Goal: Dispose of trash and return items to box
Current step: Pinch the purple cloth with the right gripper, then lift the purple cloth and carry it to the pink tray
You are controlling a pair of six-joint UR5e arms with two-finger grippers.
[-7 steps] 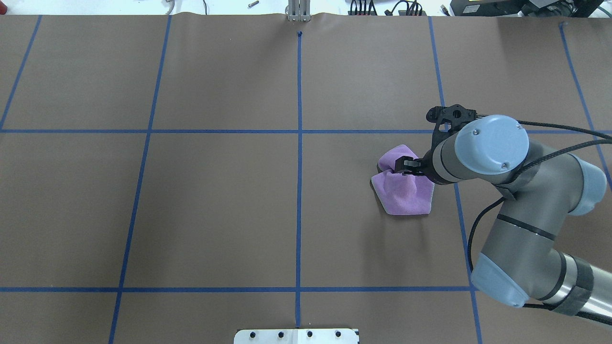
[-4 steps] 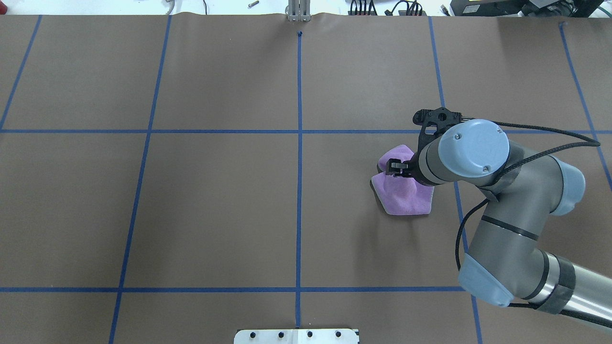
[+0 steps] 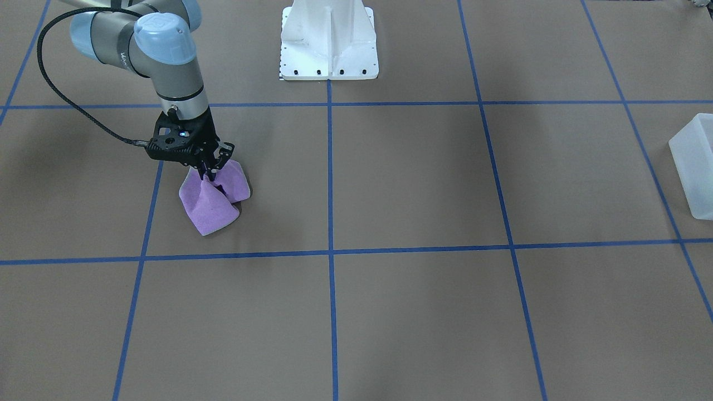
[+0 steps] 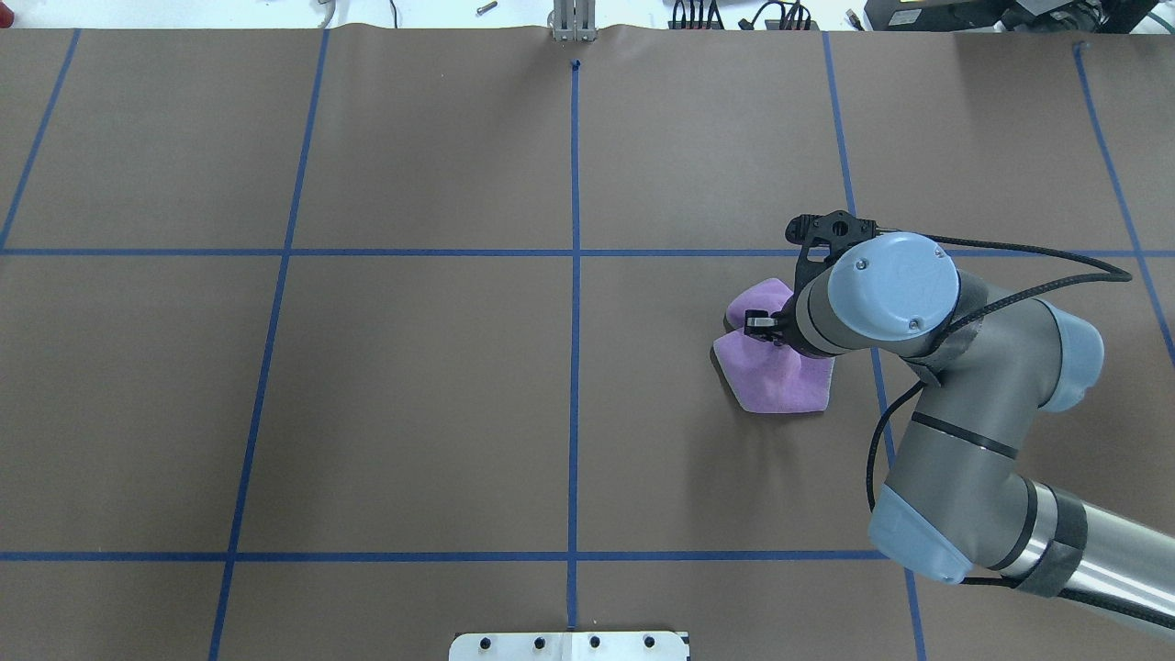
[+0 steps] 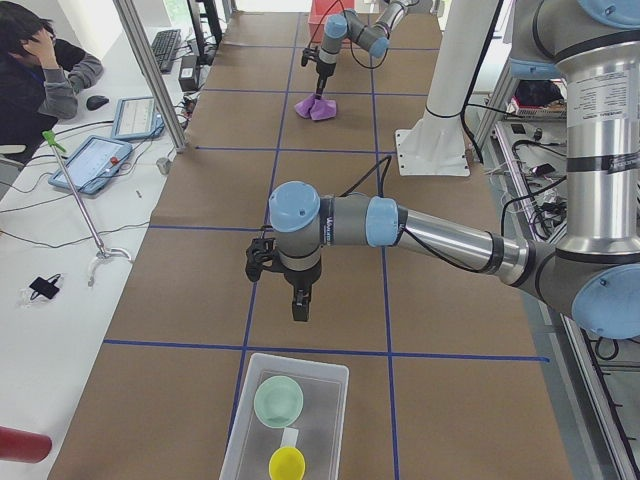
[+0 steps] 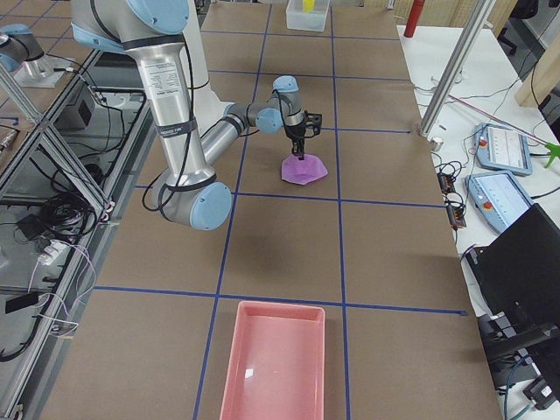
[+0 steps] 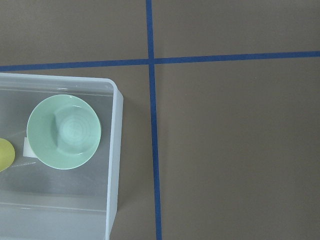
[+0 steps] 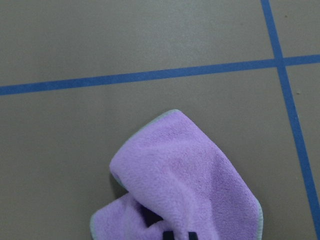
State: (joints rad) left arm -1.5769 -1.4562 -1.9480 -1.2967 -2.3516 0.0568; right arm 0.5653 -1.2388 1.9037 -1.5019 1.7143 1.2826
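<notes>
A purple cloth lies crumpled on the brown table on the robot's right side. It also shows in the front-facing view, the right side view and the right wrist view. My right gripper points down and is shut on a raised fold of the cloth; the cloth's lower edges rest on the table. My left gripper shows only in the left side view, hanging above the table near a clear box; I cannot tell whether it is open or shut.
The clear box holds a green bowl and a yellow bowl. A pink tray sits at the table's right end. A white pillar stands at the table's near edge. An operator sits beside the table.
The right arm has shifted left in the overhead view and its gripper has closed on the cloth's fold. The cloth's lower part has stayed in place.
</notes>
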